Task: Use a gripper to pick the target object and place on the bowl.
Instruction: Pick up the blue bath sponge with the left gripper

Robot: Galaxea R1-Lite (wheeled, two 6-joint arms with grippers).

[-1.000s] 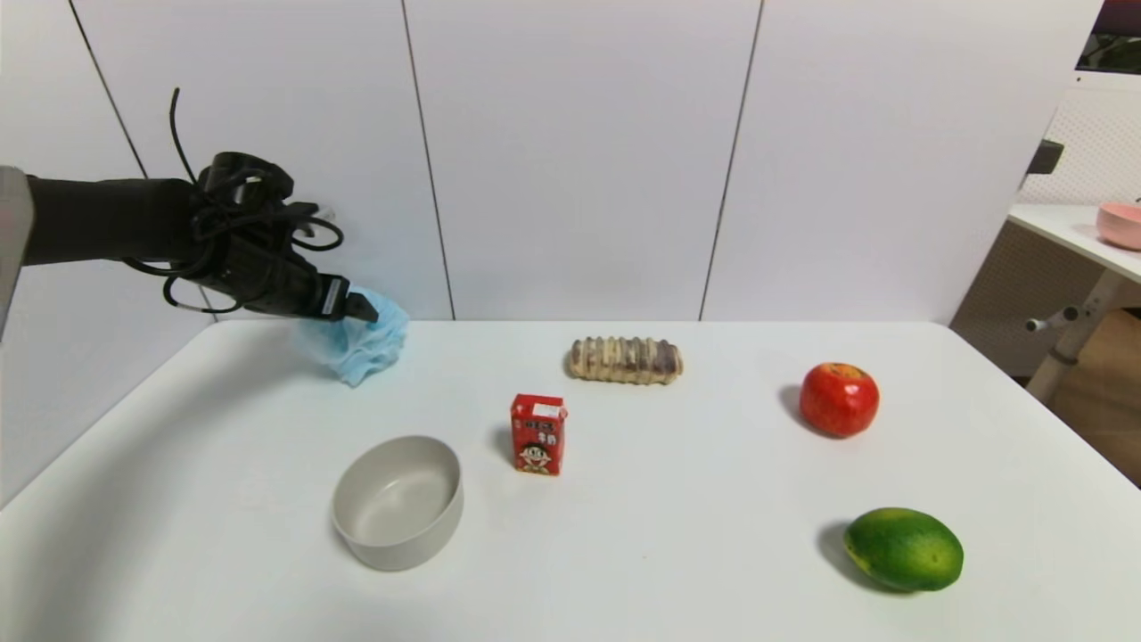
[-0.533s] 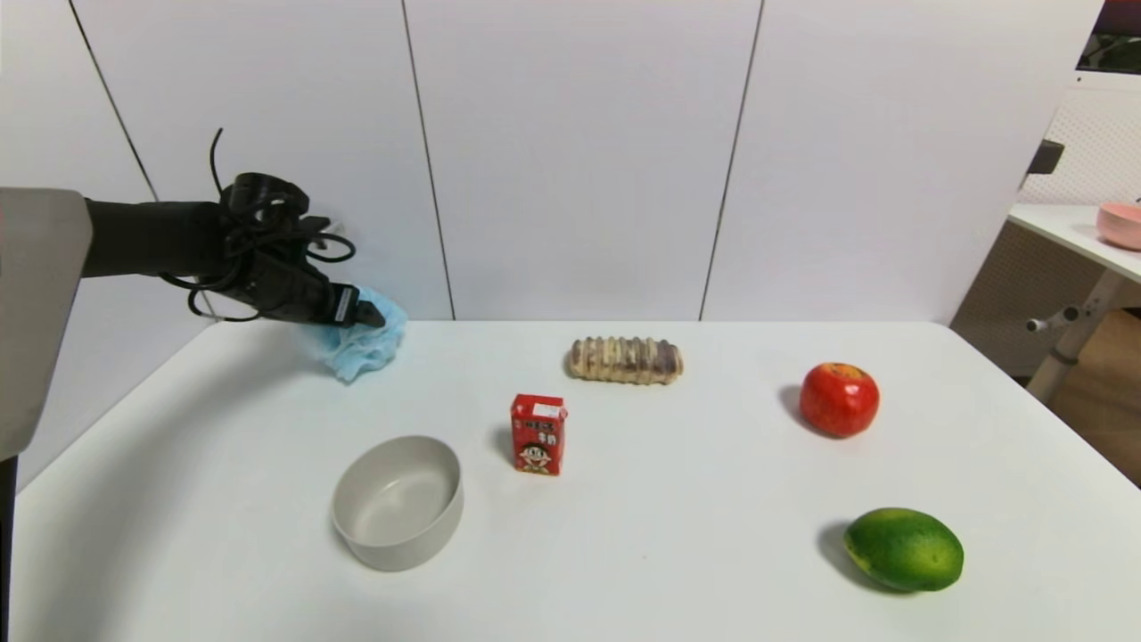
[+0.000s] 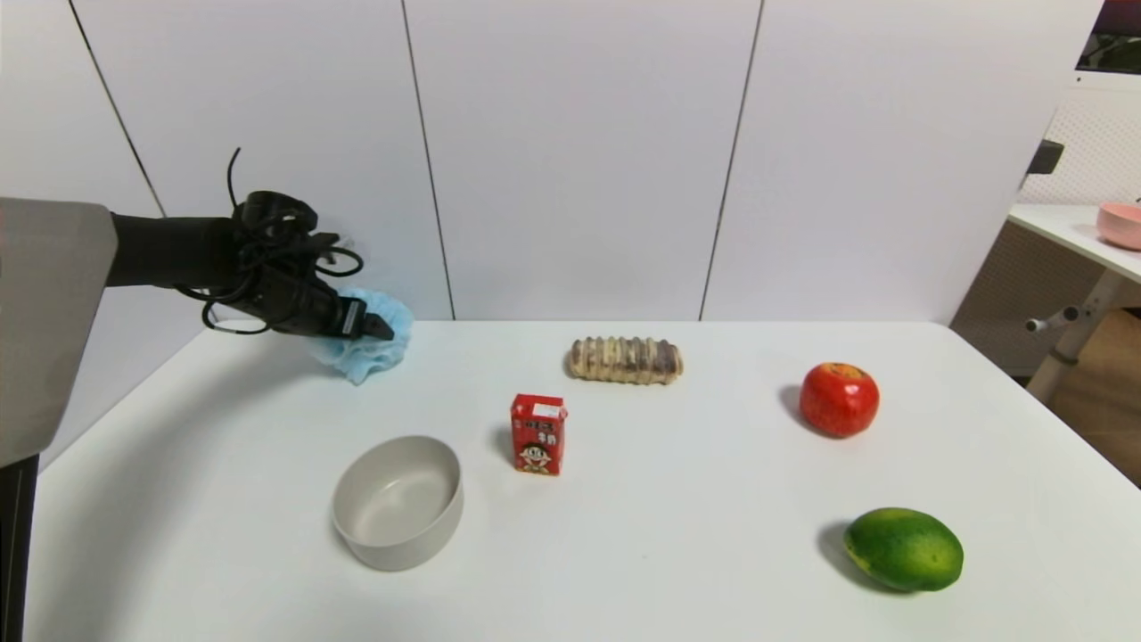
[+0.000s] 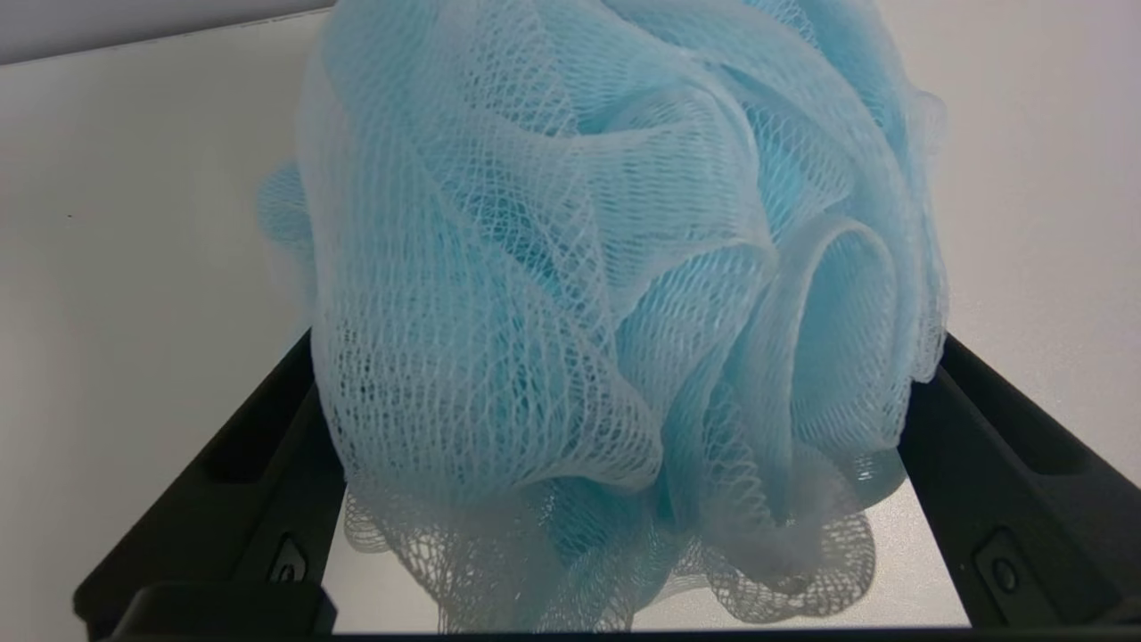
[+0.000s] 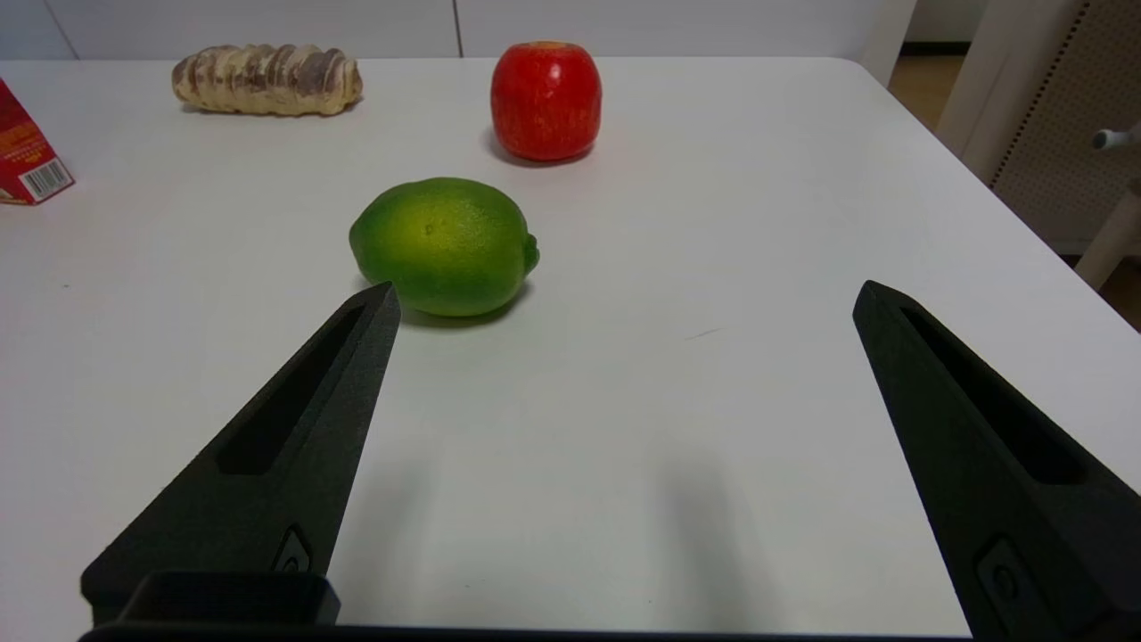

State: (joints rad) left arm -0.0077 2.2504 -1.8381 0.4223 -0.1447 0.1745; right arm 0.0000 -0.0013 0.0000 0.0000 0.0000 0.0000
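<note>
The light-blue mesh pouf point(image 3: 373, 358) lies at the far left of the white table point(image 3: 677, 553). My left gripper point(image 3: 379, 328) reaches in from the left, low over the pouf. In the left wrist view the pouf point(image 4: 606, 294) fills the space between the two black fingers point(image 4: 267, 446), which stand wide apart on either side of it; their tips are hidden by the mesh. The grey-white bowl point(image 3: 398, 501) stands empty nearer the front, apart from the pouf. My right gripper point(image 5: 624, 294) is open and empty above the table, and is out of the head view.
A red carton point(image 3: 538, 434) stands just right of the bowl. A striped bread roll point(image 3: 626, 359) lies at the back centre. A red apple point(image 3: 839, 399) and a green lime point(image 3: 903, 548) are on the right, the lime point(image 5: 443, 245) close ahead of my right gripper.
My left arm has come down and moved slightly right, so the fingers now sit lower around the pouf. The pouf and everything else stayed put.
</note>
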